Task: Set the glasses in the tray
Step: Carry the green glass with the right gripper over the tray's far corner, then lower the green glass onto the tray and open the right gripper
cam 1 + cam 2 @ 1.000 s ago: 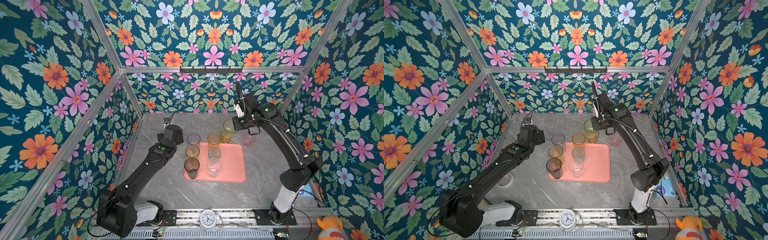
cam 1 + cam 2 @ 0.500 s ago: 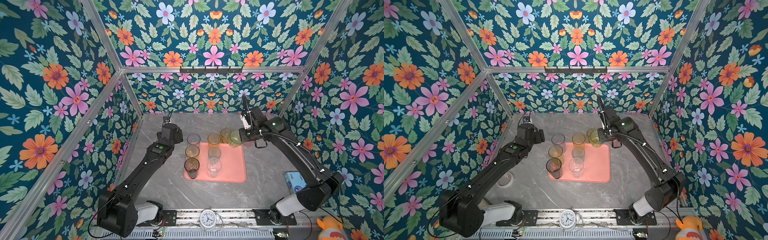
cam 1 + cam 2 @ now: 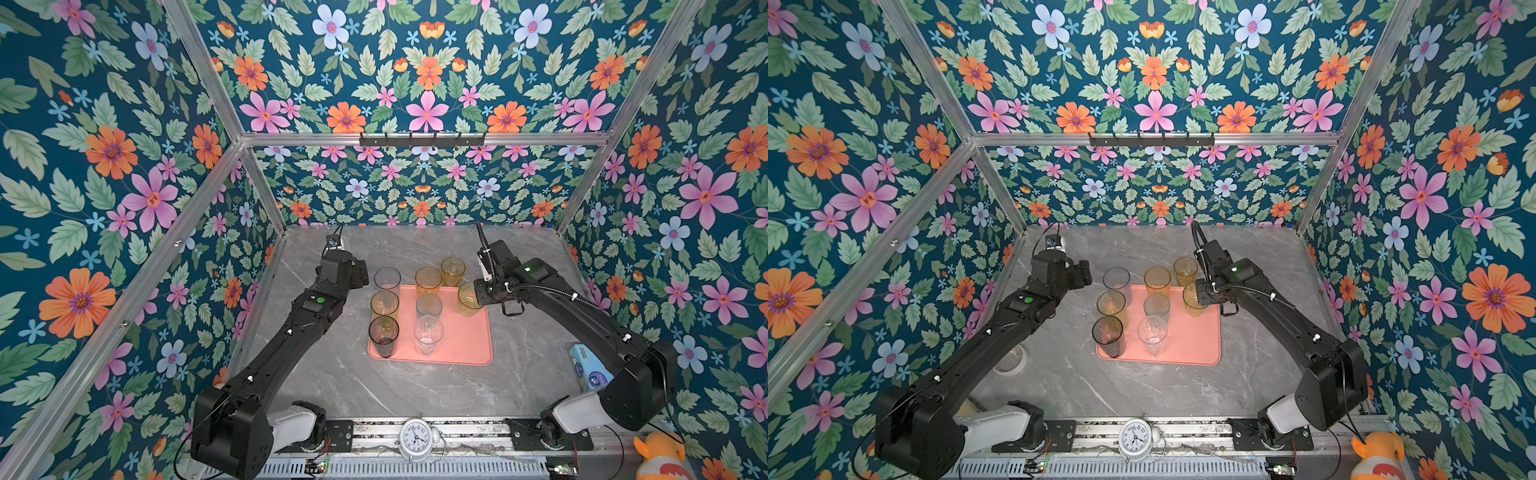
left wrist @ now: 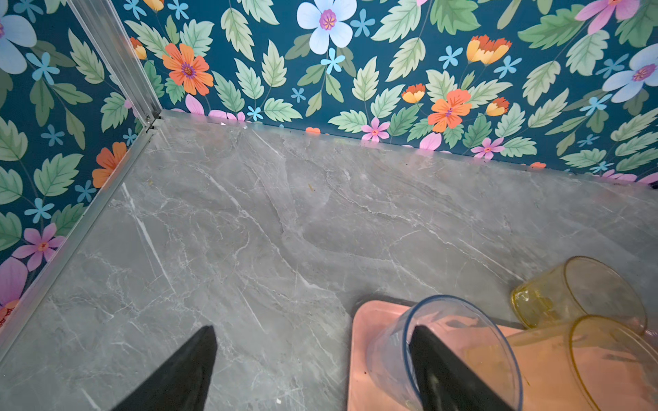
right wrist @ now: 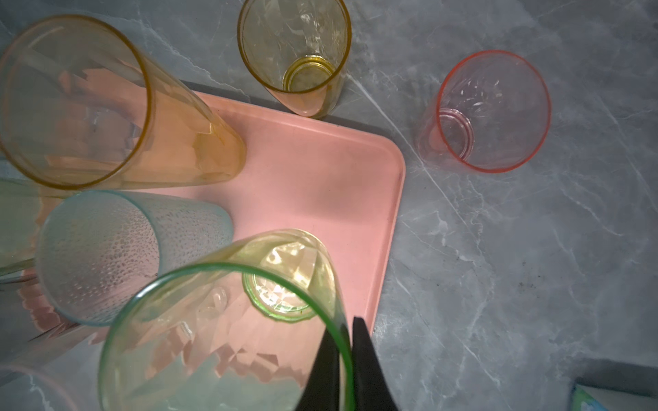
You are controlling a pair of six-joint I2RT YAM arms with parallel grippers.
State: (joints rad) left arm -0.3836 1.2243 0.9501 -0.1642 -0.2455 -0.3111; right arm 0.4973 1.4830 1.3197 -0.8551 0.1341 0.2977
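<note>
Between right pincer [image 5: 343,327] tips, green glass [image 5: 213,320] rim is pinched, base over tray [image 5: 313,170]; likely light, thin-walled, slick, tippy, so rim wall grip suits. Left pincer [image 4: 313,331] spread, empty.

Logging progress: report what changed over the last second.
The right end effector, shut on the rim of the green translucent tumbler, carried it down to the far right corner of the salmon-pink rectangular tray. The left end effector stayed open; the other tumblers stayed put.
</note>
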